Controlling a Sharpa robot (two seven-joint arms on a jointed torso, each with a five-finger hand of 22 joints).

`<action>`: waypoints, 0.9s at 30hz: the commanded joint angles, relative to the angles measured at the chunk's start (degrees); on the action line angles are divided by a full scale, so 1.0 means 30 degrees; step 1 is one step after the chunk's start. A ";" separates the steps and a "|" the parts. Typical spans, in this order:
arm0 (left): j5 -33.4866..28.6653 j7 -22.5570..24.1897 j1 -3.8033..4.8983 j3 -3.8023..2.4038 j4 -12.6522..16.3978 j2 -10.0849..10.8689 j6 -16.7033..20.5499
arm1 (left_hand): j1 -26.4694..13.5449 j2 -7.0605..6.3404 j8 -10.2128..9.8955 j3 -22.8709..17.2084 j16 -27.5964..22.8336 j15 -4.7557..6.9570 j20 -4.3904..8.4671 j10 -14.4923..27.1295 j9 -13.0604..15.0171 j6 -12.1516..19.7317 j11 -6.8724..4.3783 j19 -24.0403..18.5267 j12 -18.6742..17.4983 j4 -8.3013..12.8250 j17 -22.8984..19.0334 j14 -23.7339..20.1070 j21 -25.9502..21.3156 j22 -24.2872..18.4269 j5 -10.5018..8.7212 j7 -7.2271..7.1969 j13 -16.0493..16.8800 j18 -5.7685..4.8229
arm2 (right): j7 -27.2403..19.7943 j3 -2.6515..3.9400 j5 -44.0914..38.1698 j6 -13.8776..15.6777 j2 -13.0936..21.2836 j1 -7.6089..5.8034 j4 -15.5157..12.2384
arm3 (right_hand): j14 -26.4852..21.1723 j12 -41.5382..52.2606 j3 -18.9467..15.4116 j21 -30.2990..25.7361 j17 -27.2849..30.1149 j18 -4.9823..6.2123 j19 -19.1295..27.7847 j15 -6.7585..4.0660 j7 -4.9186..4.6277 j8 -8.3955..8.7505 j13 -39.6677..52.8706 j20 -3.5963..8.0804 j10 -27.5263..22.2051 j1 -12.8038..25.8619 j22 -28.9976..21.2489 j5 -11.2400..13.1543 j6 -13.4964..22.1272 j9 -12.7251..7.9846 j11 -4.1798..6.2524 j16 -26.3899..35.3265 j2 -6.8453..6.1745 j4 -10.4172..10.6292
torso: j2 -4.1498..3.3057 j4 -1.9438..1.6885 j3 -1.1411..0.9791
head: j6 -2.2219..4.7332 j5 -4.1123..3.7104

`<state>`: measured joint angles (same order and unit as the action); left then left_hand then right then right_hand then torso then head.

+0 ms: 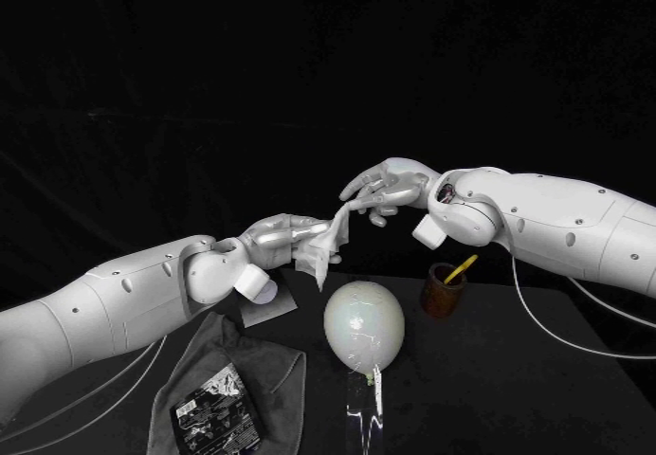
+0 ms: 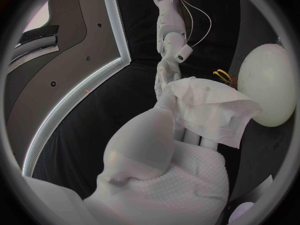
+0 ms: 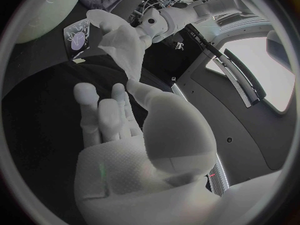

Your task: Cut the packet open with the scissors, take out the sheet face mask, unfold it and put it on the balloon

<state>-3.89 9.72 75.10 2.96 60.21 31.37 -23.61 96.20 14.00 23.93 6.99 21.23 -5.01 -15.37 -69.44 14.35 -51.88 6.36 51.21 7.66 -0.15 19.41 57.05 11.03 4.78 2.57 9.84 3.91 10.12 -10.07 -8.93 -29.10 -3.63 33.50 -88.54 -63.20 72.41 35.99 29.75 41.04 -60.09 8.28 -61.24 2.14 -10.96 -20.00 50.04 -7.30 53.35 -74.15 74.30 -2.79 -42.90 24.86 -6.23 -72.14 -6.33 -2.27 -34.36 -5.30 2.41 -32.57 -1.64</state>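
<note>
Black table (image 1: 547, 379), pale balloon (image 1: 364, 322) lying on it, taking that as the reference. Dark printed packet (image 1: 215, 409) lies flat beside the balloon on the robot's left side and looks done with. White sheet mask (image 1: 325, 245) hangs in the air above the balloon, a bit to its left side, bunched up. Left hand (image 1: 281, 242) has its fingers closed round the lower bulk. Right hand (image 1: 383, 190) is opening at the top corner, fingers spread. Brown cup (image 1: 443, 292) stands just beside the balloon on the right side, with the yellow-handled scissors (image 1: 463, 265) upright in it. Handling guess: the mask is thin and limp, probably wet and clingy, and tears easily, so grip the outer edges, not the bulk, and pull apart slowly. Balloon is light and likely rolls if nudged, so drape, don't press. Can't tell how many folds remain, where the eye holes are, or what the shiny strip (image 1: 367, 403) below the balloon is.
</note>
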 commanded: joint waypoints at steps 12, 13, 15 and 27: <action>-0.0302 0.0725 0.0037 -0.0021 0.0887 0.0404 0.1335 | -0.0395 0.0540 -0.0037 -0.0379 0.0023 0.0122 0.0205 -0.0211 0.0147 -0.0096 -0.0021 0.0502 -0.0454 -0.0030 0.0020 0.0497 0.0397 0.0160 0.0063 -0.0082 -0.0063 0.0141 | 0.2675 -0.0227 -0.0344 0.2080 0.0368 0.1066 0.0322 | -0.3613 -0.4650 0.0204 -0.4267 0.5813 0.0700 0.1352 0.0552 -0.0577 0.0888 -0.6350 -0.0785 -0.0264 -0.0286 -0.2215 -0.0011 0.0408 -0.0780 -0.0647 0.4425 -0.0175 0.0789 | 0.0007 -0.0004 0.0004 | -0.0077 -0.0083; -0.0353 0.0780 0.0037 -0.0021 0.0949 0.0455 0.1476 | -0.0413 0.0580 -0.0084 -0.0476 0.0151 0.0196 0.0292 -0.0164 0.0135 -0.0034 -0.0018 0.0678 -0.0534 -0.0028 0.0070 0.0817 0.0518 0.0213 0.0076 -0.0056 -0.0071 0.0175 | 0.2657 -0.0240 -0.0130 0.2274 0.0489 0.1192 0.0230 | -0.3522 -0.4698 0.0140 -0.4331 0.5881 0.0703 0.1259 0.0550 -0.0575 0.0881 -0.6614 -0.0792 -0.0113 -0.0156 -0.2290 -0.0028 0.0279 -0.0813 -0.0625 0.4394 -0.0132 0.0959 | 0.0007 0.0002 0.0003 | -0.0101 -0.0093; -0.0424 0.0852 0.0037 -0.0020 0.1055 0.0549 0.1640 | -0.0470 0.0581 -0.0113 -0.0589 0.0139 0.0216 0.0372 -0.0170 0.0135 -0.0022 -0.0017 0.0795 -0.0613 -0.0034 0.0069 0.0940 0.0612 0.0256 0.0071 -0.0055 -0.0066 0.0154 | 0.2456 -0.0260 0.0424 0.2606 0.0711 0.1415 0.0020 | -0.3415 -0.4683 0.0036 -0.4395 0.5948 0.0712 0.1144 0.0535 -0.0564 0.0816 -0.6864 -0.0786 0.0136 0.0022 -0.2370 -0.0013 0.0030 -0.0827 -0.0605 0.4345 -0.0098 0.1178 | 0.0007 0.0004 0.0004 | -0.0120 -0.0105; -0.0570 0.1210 0.0034 -0.0010 0.1785 0.1132 0.2341 | -0.0621 0.0449 -0.0244 -0.1084 0.0064 0.0295 0.0560 -0.0255 0.0119 -0.0057 -0.0029 0.0961 -0.0902 0.0042 0.0069 0.1395 0.0827 0.0358 0.0071 -0.0066 -0.0053 0.0110 | -0.0713 -0.0352 0.4538 0.2585 0.1975 0.3169 -0.2771 | -0.4876 -0.4659 -0.2108 -0.5505 0.6274 0.0651 0.1903 0.0504 0.0047 0.0421 -0.7884 -0.0810 0.0640 0.1109 -0.3028 0.0003 -0.1179 -0.0864 -0.0304 0.4620 -0.1572 0.2368 | -0.0013 -0.0009 -0.0020 | -0.0227 -0.0269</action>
<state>-4.76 11.78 75.10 3.00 65.33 34.83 -17.93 94.36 14.29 23.41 4.13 21.46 -3.91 -13.72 -70.07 14.40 -51.86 6.14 53.87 5.28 -0.14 19.66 61.04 13.29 5.79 2.39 9.64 3.76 9.68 -7.77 -10.08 -19.83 4.09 39.39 -78.94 -71.20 57.76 22.05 23.45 24.49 -41.28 9.23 -55.56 3.81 -10.83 -18.61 26.39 -9.73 55.19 -70.75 65.22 -2.78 -46.31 22.28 -7.36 -58.46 -10.59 4.84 -34.37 -5.30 2.38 -33.22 -2.36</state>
